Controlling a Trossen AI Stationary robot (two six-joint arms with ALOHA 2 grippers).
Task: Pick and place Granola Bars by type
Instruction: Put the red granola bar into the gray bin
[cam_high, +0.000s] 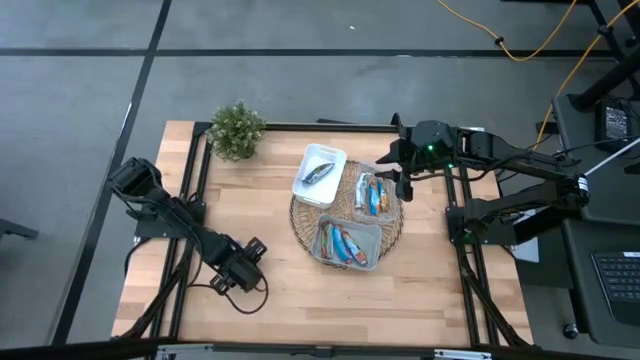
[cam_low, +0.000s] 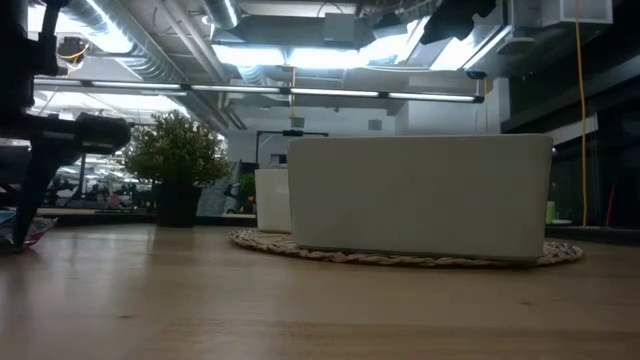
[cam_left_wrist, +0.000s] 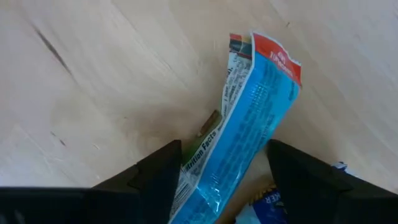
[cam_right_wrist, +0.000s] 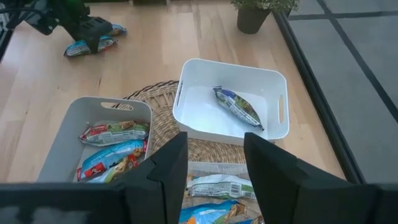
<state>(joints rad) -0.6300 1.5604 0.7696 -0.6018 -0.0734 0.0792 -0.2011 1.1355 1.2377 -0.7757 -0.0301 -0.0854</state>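
Observation:
My left gripper (cam_left_wrist: 224, 180) is low over the near left part of the table (cam_high: 300, 300), closing on a blue granola bar (cam_left_wrist: 255, 118) with a red end. A second blue wrapper (cam_left_wrist: 267, 205) lies beside it. My right gripper (cam_right_wrist: 214, 168) hovers open above the woven mat (cam_high: 300, 225) and touches nothing. A grey bin (cam_high: 375, 228) holds several blue and red bars (cam_right_wrist: 115, 152). Another bin beside it (cam_high: 372, 192) also holds bars. The white tray (cam_right_wrist: 267, 81) holds one dark silvery bar (cam_right_wrist: 236, 106). My left gripper is closing on the blue bar across its width, one finger (cam_left_wrist: 155, 177) by each long edge, at the end away from the red seal (cam_left_wrist: 205, 174). The fingers come from above, pointing down. The bar's red end (cam_left_wrist: 277, 62) lies flat on the wood.
A potted plant (cam_high: 238, 130) stands at the far left corner. The tray and both bins sit on the round woven mat at mid-table. Bare wood stretches along the near edge and between my left gripper and the mat. Black frame rails (cam_high: 195, 180) run along the table's sides.

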